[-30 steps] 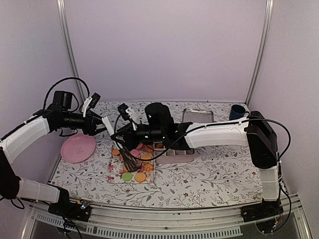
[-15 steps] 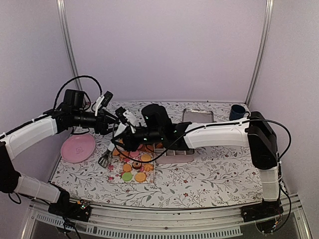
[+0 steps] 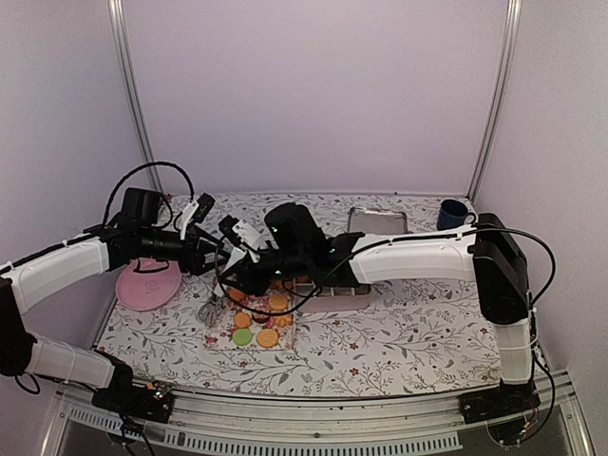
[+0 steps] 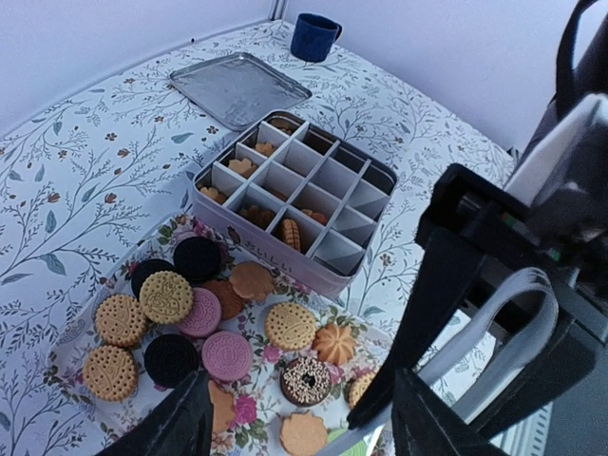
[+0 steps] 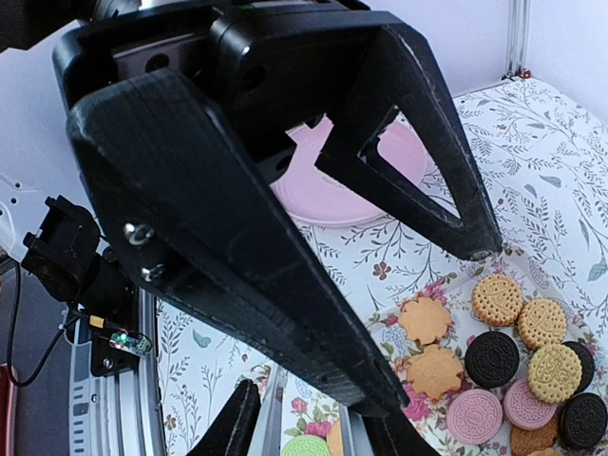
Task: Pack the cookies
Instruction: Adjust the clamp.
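The left wrist view shows cookies [image 4: 290,234] inside the box [image 4: 266,253], mostly hidden from above; the left tool [image 4: 304,401] is open, the right tool [image 5: 309,418] grips tongs [image 3: 210,310].

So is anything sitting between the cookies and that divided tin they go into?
Nothing visible on the table does. The cookies lie on a floral tray directly beside the open divided tin; its lid lies apart, behind it. Only the right arm, holding tongs, stretches above the tin in the top view.
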`<state>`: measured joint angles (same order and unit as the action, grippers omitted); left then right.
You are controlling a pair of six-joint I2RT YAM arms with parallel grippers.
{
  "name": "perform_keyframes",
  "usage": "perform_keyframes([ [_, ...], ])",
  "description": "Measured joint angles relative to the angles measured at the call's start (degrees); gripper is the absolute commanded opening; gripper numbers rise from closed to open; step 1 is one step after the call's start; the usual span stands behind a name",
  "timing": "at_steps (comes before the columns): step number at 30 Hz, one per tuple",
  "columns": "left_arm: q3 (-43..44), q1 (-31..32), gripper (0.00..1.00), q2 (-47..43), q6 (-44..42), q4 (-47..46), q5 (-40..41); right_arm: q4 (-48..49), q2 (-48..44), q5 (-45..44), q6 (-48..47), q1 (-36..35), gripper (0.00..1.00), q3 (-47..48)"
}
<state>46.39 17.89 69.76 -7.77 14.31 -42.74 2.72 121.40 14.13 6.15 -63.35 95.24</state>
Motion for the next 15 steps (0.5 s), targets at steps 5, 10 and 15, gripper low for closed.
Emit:
perform_keyframes([
  [5, -0.81, 0.11, 0.64, 0.0, -1.64, 0.59, -0.15, -2.36, 0.0, -1.16, -1.79, -0.02, 0.33, 0.0],
  [10, -3.13, 0.44, 0.64, 0.0, -2.71, 1.22, -0.17, -4.15, 0.0, -1.88, -3.91, -0.11, 0.35, 0.0],
  [15, -5.42, 0.37, 0.64, -0.63, -3.17, 1.55, -0.02, -5.75, 0.0, -1.97, -6.6, -0.79, 0.36, 0.79],
])
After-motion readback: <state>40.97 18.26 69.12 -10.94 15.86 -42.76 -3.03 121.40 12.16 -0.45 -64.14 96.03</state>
